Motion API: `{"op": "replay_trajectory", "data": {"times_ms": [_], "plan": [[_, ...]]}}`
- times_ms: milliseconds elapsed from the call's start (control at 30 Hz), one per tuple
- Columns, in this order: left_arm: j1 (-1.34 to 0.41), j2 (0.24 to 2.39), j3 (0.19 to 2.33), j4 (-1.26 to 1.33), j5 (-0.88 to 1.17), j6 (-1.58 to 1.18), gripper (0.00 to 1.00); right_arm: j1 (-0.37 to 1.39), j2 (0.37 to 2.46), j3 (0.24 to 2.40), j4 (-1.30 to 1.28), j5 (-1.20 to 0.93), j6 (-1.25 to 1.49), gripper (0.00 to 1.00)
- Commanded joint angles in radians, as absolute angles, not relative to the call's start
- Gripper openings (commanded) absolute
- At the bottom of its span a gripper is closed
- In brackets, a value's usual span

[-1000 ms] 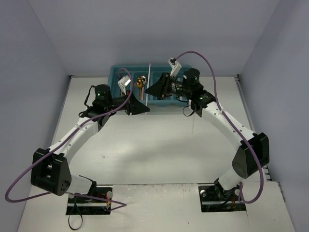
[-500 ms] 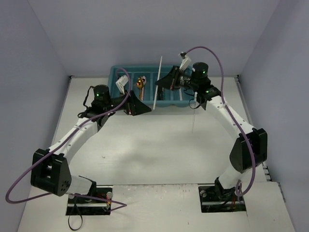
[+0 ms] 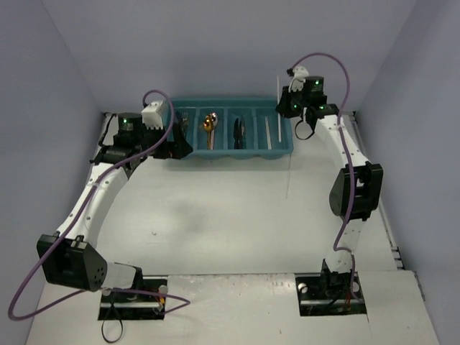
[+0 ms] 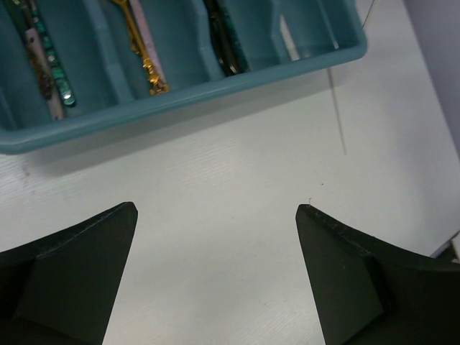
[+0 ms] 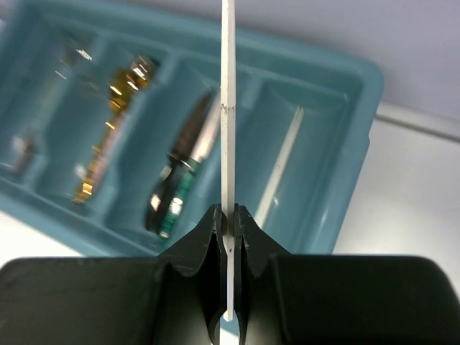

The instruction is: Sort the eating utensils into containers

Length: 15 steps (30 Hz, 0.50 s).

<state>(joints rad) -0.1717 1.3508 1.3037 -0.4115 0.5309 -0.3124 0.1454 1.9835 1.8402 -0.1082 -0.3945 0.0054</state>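
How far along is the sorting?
Done: forks, gold spoon, black knives and one pale stick lie in separate tray compartments. In hand: right gripper pinches a second stick by the tray's right end; left gripper open, empty. Left: dropping it beside the first.

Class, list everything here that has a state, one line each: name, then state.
teal tray: all four compartments hold utensils.
left pincer: open, empty, above bare table.
right pincer: shut on the pale chopstick.
pale chopstick: gripped, raised over the teal tray, not yet placed.
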Motion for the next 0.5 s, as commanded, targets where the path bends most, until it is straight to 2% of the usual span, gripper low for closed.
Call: {"op": "replay_trajectory", "data": {"times_ms": [0,267,333,367,400,467], "plan": [[-0.176,1.297,1.307,-0.472,0.406,-0.238,0.92,0.15,2.062,1.935,-0.114,-0.312,-0.087,0.0],[-0.177,1.266,1.231,-0.48,0.29,-0.298,0.92,0.155,2.191,1.987,-0.101,-0.307,-0.064,0.0],[-0.178,1.263,1.223,-0.48,0.287,-0.295,0.92,0.154,2.202,1.991,-0.103,-0.313,-0.055,0.19],[-0.178,1.262,1.221,-0.481,0.287,-0.293,0.92,0.153,2.203,1.991,-0.102,-0.313,-0.047,0.34],[-0.178,1.262,1.22,-0.481,0.286,-0.293,0.92,0.152,2.203,1.993,-0.102,-0.313,-0.037,0.42],[-0.178,1.267,1.224,-0.48,0.284,-0.292,0.92,0.15,2.18,1.997,-0.103,-0.314,-0.011,0.49]]}}
